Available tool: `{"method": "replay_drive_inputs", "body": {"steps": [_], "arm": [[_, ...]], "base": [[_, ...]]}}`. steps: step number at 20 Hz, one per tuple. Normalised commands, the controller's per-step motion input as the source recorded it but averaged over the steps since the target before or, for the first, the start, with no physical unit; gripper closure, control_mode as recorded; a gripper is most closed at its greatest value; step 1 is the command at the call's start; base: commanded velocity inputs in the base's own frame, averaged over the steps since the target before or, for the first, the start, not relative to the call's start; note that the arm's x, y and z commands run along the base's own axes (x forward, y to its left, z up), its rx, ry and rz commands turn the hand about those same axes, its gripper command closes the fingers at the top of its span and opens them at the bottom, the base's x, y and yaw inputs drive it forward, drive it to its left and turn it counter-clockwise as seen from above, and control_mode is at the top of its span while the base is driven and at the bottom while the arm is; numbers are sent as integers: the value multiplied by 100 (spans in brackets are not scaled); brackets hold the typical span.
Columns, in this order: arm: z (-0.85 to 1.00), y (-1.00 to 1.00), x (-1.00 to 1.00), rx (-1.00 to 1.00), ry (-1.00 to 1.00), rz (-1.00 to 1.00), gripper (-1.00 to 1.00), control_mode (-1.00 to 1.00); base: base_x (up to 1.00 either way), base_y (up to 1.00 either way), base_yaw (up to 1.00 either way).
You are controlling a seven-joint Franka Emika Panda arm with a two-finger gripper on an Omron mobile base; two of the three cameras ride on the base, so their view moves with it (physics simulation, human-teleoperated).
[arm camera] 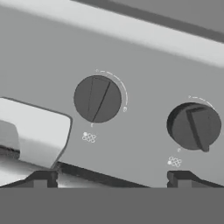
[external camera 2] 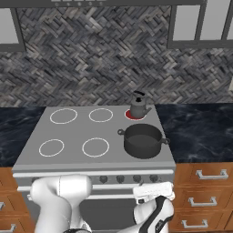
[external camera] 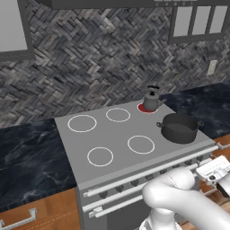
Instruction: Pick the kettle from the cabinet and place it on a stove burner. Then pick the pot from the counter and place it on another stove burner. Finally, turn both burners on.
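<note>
**Kettle and pot both on the stove, hand down at the knobs**

The stove (external camera 2: 27, 150) fills the middle of the room in front of me, a flat grey cooktop with white burner rings, set between two stretches of black marble-look counter (external camera 2: 200, 132). Behind it runs a grey herringbone tile wall (external camera 2: 91, 59), and brown wooden drawers (external camera 2: 205, 191) with silver handles sit under the counter on the right.

The white arm (external camera 2: 59, 195) bends low in front of the oven, its hand reaching toward the control panel at the stove's right end.

The pot (external camera 2: 143, 141), wide, low and dark grey with no lid, sits on the front right corner of the cooktop. Just behind it, apart from it, the small kettle (external camera 2: 138, 107) stands upright on the rear right burner (external camera 2: 129, 115), which shows red around the kettle's base. The other four rings are plain white outlines.

The gripper (arm camera: 109, 177) faces the front panel up close, its jaws spread wide and holding nothing; the two dark fingertips (arm camera: 41, 178) stand well apart. Between and above them are two round dark knobs: the left knob (arm camera: 97, 99) and the right knob (arm camera: 194, 126), each with a raised bar tilted off vertical. Neither fingertip touches a knob as far as I can tell.
</note>
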Motion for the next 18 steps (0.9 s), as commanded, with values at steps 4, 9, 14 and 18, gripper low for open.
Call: {"method": "replay_drive_inputs", "body": {"steps": [4, 9, 14, 18], "arm": [[-27, -13, 15, 9, 0, 6, -100, -100], [-17, -28, 6, 11, 0, 5, -100, -100], [-6, -17, 17, 6, -2, 3, -100, -100], [-8, -10, 20, 3, -1, 3, -100, -100]], "base": [[0, 0, 0], [0, 0, 0], [0, 0, 0], [0, 0, 0]]}}
